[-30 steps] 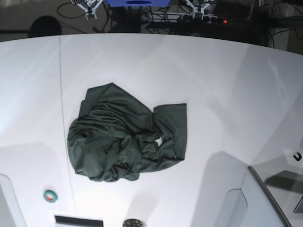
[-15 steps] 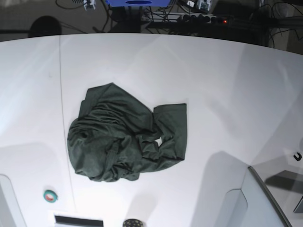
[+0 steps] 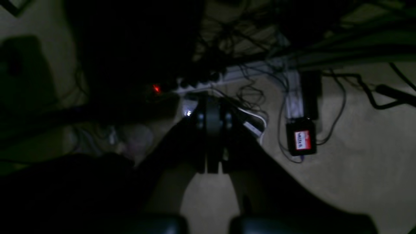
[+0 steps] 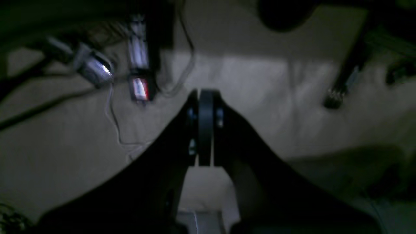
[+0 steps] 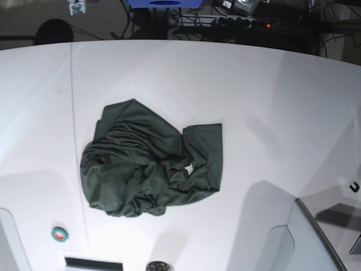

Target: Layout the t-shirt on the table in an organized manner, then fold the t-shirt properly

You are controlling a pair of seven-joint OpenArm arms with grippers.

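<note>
While both arms hang off the far edge | left gripper (image 3: 209, 139) clenched empty | right gripper (image 4: 204, 130) clenched empty | t-shirt (image 5: 149, 166) crumpled mid-table (image 5: 271, 101), well apart from both | step: layout not begun | next: reach in, open, pinch hem.

Dim room beyond the lit surface. At twelve o'clock a blue stand (image 5: 163, 3), tangled cables (image 5: 333, 22) toward one o'clock, a power strip (image 5: 237, 21) with a red light (image 5: 268, 25). Pale floor (image 4: 260, 84) below, crossed by cords; a small red-labelled black box (image 3: 301, 136) at three o'clock.
</note>
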